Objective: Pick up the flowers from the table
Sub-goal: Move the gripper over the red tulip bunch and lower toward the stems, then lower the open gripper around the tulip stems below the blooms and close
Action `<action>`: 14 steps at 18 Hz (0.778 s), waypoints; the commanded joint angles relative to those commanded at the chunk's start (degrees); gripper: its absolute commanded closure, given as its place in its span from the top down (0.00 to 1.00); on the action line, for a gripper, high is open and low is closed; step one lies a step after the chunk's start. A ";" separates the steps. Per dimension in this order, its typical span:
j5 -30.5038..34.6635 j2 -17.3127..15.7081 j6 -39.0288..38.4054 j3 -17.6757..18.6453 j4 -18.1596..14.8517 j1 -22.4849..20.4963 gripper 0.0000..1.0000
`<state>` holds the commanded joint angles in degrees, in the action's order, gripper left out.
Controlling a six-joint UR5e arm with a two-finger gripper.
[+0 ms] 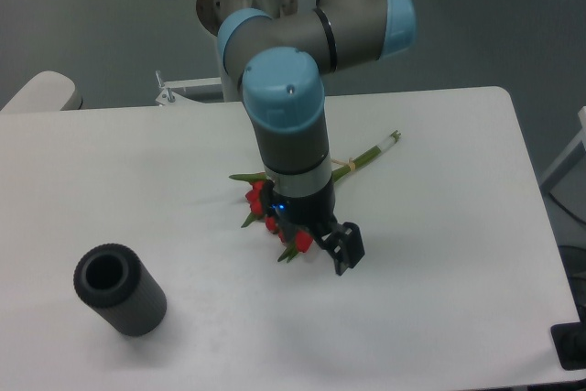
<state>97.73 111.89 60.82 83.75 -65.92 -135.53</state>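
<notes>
The flowers [275, 217] lie mid-bench [439, 299] under the claw [316, 244], stems running back-right, with the cylinder [119, 290] lying front-left, well apart.
</notes>
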 joint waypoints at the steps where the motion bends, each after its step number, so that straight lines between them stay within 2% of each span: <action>1: 0.26 -0.17 0.52 1.49 0.17 -0.09 1.00; 4: 0.35 -1.05 6.04 5.71 0.88 -2.19 1.00; 7: 0.53 -1.49 14.65 6.87 -0.17 -4.12 1.00; 10: 0.35 -2.54 19.32 10.02 -0.18 -6.33 1.00; 14: 0.70 -2.37 25.22 13.27 0.43 -7.56 1.00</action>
<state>98.44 109.51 86.04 97.02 -65.48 -143.09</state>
